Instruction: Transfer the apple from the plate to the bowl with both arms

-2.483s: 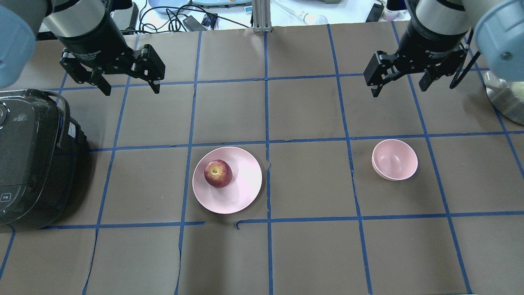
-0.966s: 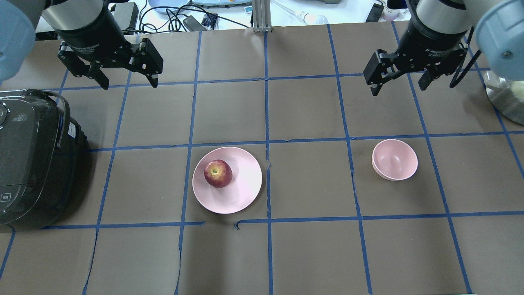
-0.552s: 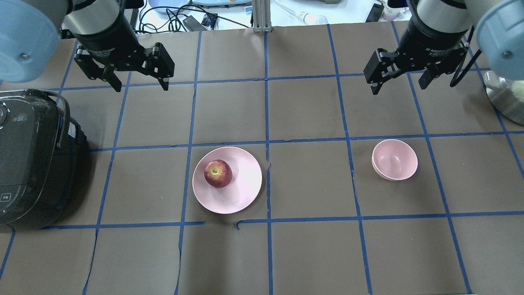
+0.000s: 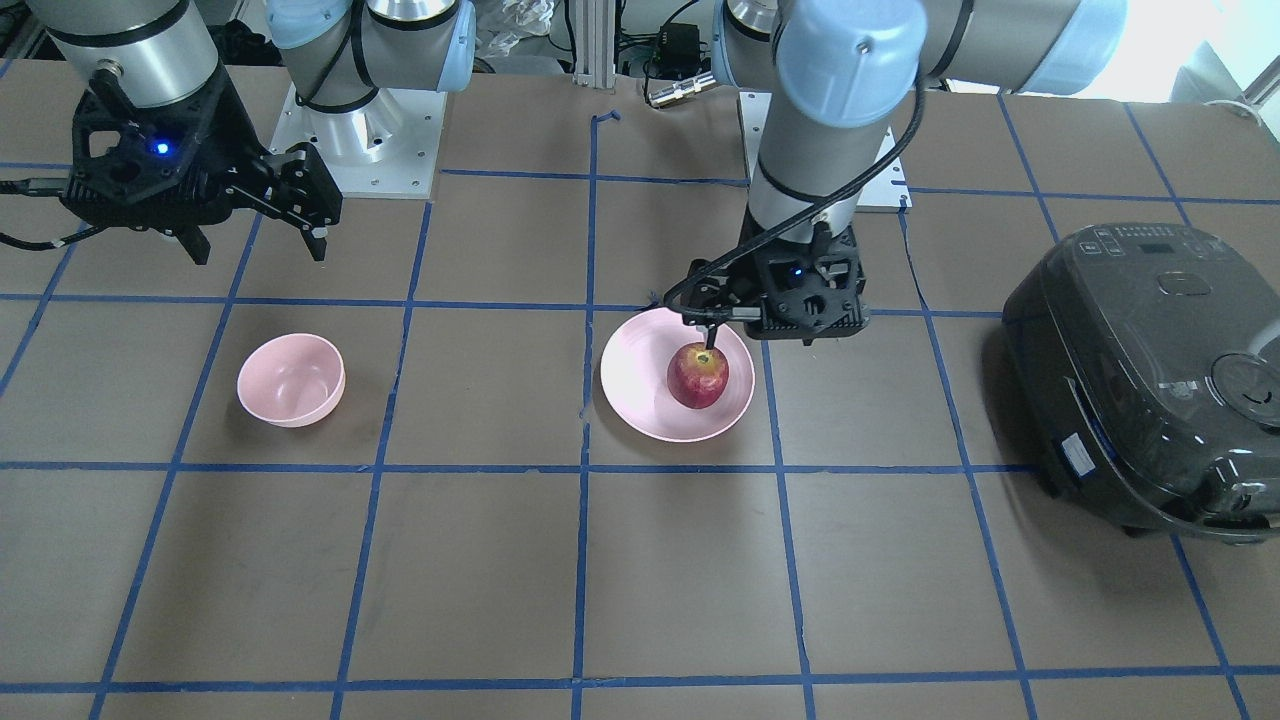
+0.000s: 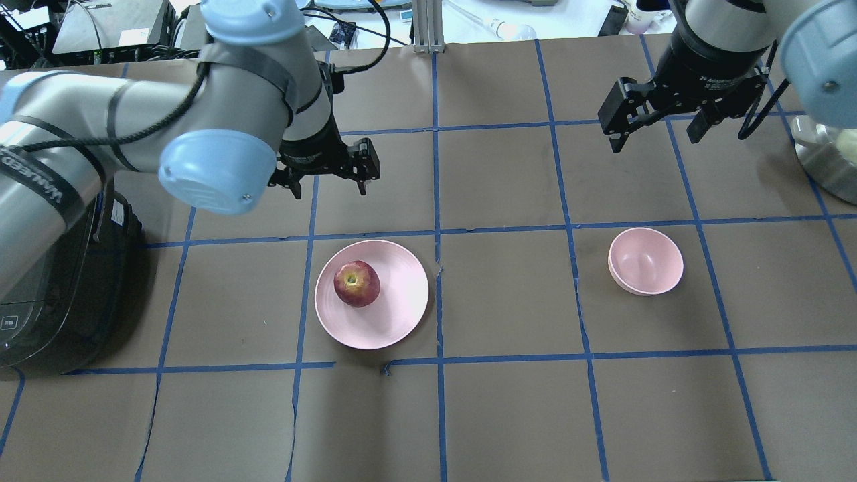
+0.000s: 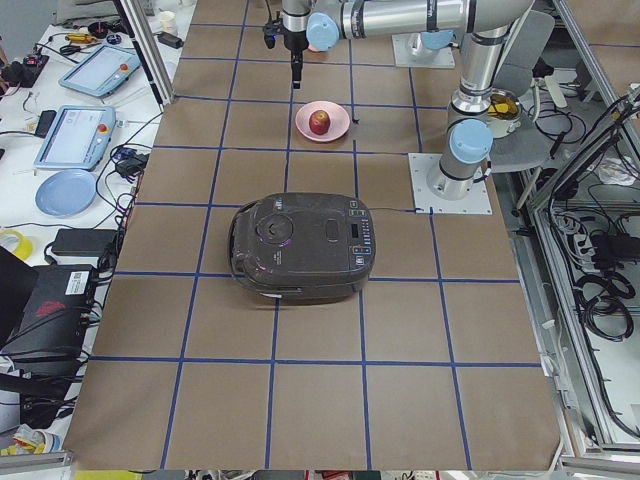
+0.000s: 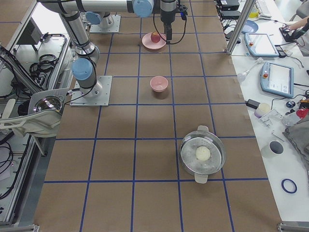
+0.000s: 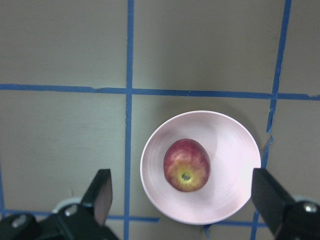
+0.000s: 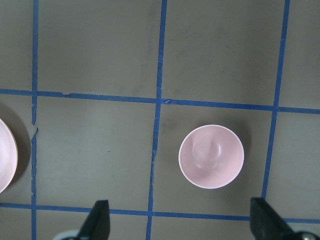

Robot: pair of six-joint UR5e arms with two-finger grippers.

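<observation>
Starting out, we have transferred nothing yet: the apple (image 5: 357, 284) sits on the plate (image 5: 402, 304), our left hand (image 5: 327, 190) hovers high above the plate, spread wide and empty, and our right hand (image 5: 655, 138), likewise spread and empty, hangs well apart from the plate, over by the empty bowl (image 5: 646, 261).

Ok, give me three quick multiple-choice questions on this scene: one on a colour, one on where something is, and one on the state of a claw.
1. What colour is the bowl?
A) blue
B) pale pink
C) green

2. Where is the apple?
A) in the bowl
B) on the bare table
C) on the plate

3. The left claw is:
A) open and empty
B) shut on the apple
C) shut on the plate's rim

Answers:
1 B, it shows pale pink in the overhead view.
2 C, the apple sits on the plate, off its middle.
3 A, the left wrist view shows it spread wide, holding nothing.
</observation>
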